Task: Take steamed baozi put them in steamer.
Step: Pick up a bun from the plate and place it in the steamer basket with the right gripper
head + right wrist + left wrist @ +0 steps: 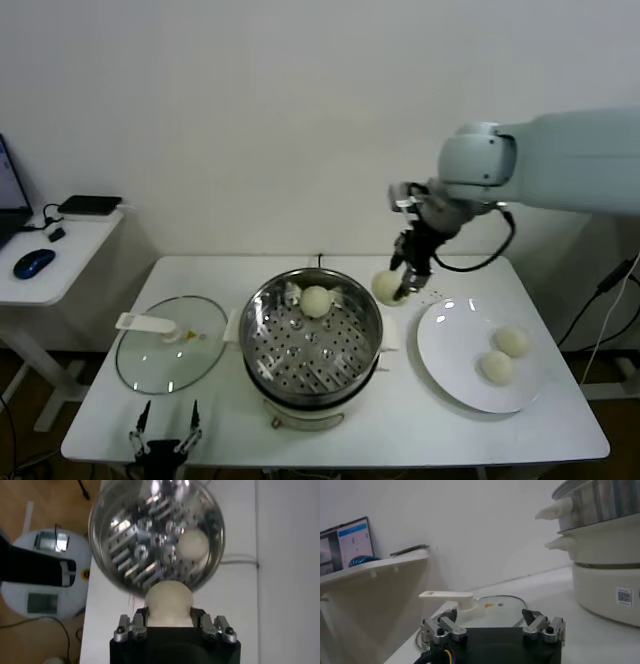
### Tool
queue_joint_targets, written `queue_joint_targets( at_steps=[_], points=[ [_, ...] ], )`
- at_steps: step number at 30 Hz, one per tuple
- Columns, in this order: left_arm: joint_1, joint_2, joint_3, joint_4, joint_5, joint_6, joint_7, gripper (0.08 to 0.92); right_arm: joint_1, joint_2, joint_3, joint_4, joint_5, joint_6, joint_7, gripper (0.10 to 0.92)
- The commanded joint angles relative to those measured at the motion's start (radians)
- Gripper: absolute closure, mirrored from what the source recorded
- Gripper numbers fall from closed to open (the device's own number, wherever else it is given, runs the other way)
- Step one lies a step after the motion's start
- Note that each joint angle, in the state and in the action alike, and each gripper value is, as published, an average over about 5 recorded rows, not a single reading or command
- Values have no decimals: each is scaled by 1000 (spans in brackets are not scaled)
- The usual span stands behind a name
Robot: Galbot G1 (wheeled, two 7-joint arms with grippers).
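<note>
My right gripper (397, 287) is shut on one cream-white baozi (387, 287), holding it in the air just right of the steamer's rim; the right wrist view shows that baozi (168, 602) squeezed between the fingers above the table. The shiny steamer (258, 322) stands mid-table with one baozi (316, 301) on its perforated tray, also seen as the bun (193, 545) inside the steamer (107, 510). Two more baozi (511, 341) (496, 366) lie on the white plate (450, 340). My left gripper (166, 437) is parked low at the table's front left, fingers open.
A glass lid (150, 362) with a white handle lies flat left of the steamer, and shows as the lid (495, 611) ahead of the left gripper (490, 625). A side desk (60, 250) with a blue mouse stands at far left. A wall closes the back.
</note>
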Motion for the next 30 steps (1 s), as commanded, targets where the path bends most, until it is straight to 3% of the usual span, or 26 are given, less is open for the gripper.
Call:
queue_joint_targets(
  at_steps=[1,12,30],
  points=[
    [-5,-28,-2,4,-1,3,1,177,-128,231,204,-110,109,-83,58,446],
    [-9,-29,-10,4,-3,8,6,177,-350,381,230,-289,16,-91,87,445],
    [-11,-25,-13,16,-6,5,9,177,-449,456,186,-340,-65,-112,124,435]
  ],
)
